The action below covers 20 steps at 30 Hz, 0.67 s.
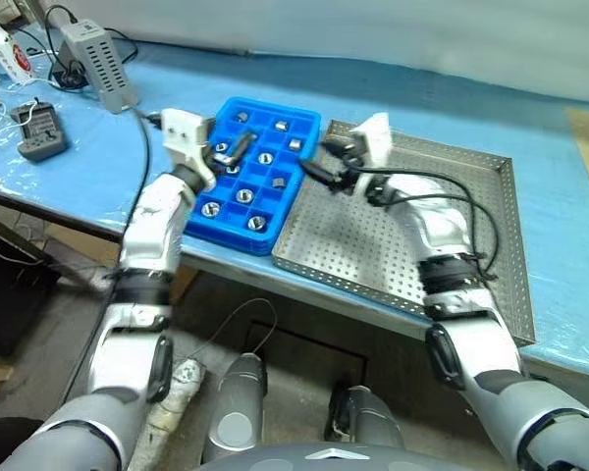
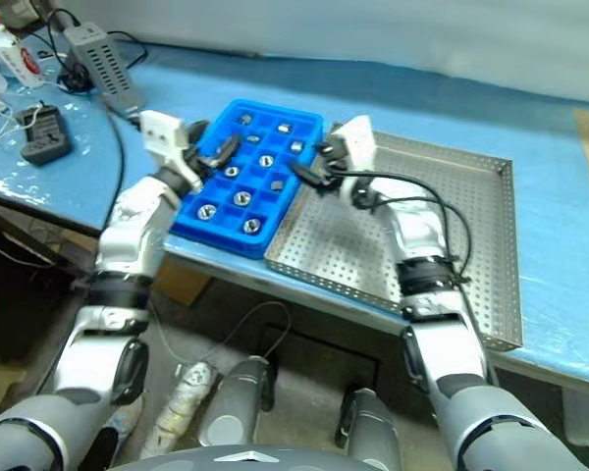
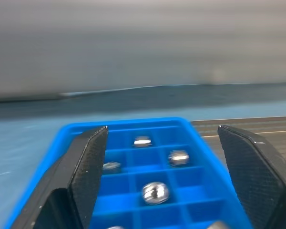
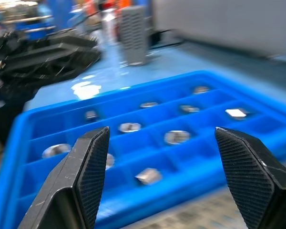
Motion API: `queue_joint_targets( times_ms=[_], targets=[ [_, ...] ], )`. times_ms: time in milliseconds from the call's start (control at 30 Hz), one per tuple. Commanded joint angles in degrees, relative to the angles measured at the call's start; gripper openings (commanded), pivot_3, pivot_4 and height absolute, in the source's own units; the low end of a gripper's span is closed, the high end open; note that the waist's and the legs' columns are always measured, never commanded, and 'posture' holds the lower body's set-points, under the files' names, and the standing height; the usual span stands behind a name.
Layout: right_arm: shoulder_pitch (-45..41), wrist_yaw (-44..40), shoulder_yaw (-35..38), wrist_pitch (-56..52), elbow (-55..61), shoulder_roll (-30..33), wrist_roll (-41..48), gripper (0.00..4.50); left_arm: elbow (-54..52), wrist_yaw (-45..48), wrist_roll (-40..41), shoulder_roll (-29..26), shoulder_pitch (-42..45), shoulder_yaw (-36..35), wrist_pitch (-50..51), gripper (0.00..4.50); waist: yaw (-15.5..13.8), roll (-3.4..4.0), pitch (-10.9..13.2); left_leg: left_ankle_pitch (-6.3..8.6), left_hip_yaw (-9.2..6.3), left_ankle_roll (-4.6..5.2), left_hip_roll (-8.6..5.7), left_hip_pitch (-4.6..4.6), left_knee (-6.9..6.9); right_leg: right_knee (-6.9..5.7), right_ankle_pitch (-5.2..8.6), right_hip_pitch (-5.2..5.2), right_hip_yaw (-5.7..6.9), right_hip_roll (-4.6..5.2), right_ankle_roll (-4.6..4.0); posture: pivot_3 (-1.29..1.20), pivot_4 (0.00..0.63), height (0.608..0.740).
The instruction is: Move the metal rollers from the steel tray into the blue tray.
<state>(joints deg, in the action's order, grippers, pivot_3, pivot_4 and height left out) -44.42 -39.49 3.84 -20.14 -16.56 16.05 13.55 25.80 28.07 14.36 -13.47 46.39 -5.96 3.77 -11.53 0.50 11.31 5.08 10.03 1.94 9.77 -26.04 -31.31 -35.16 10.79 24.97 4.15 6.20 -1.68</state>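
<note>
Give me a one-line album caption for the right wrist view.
Open end effector hangs empty over the blue tray, metal rollers resting in its small compartments.

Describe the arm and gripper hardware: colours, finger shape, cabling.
Both arms have glossy silver-white shells with black bands at the joints. Each wrist carries a white block. The left gripper and right gripper each have two black fingers, wedge-shaped with textured inner faces. Loose black cables loop along the right forearm.
</note>
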Motion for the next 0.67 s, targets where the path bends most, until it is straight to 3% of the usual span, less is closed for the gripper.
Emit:
queue_joint_targets(
  times_ms=[33,267,467,667],
  targets=[
    [4.6,5.0,4.3,-2.5,9.4,2.3,1.5,3.67,9.0,4.3,-0.7,1.4,6.2,1.2,-5.5,3.91,1.8,-0.04,0.0,-0.01,0.00,0.01,-0.01,0.01,-0.01,0.12,-0.07,-0.05,-0.01,-0.01,0.08,-0.09,0.150,0.740],
    [15.3,11.7,9.0,-6.2,19.8,7.0,0.1,3.67,26.0,12.7,-3.7,3.0,12.7,3.2,-13.7,3.91,7.4,-0.05,0.0,0.15,0.17,0.34,-0.02,0.00,-0.02,0.42,-0.10,0.00,-0.09,-0.09,0.05,-0.21,0.150,0.740],
    [18.9,14.2,11.2,-6.1,22.0,9.7,0.4,3.67,29.0,16.3,-3.2,5.5,13.9,2.8,-15.2,3.91,8.9,-0.05,0.0,0.22,0.25,0.47,0.00,0.04,-0.15,0.42,-0.06,-0.06,-0.09,-0.07,-0.06,-0.23,0.150,0.740],
    [18.1,14.9,9.4,-4.3,21.1,10.4,-0.3,3.67,29.3,15.6,-4.1,6.8,12.8,3.1,-16.5,3.91,9.0,-0.06,0.0,0.31,0.25,0.60,0.00,0.65,-0.39,0.44,-0.07,-0.79,-0.08,-0.02,-0.07,-0.19,0.150,0.740]
  ],
)
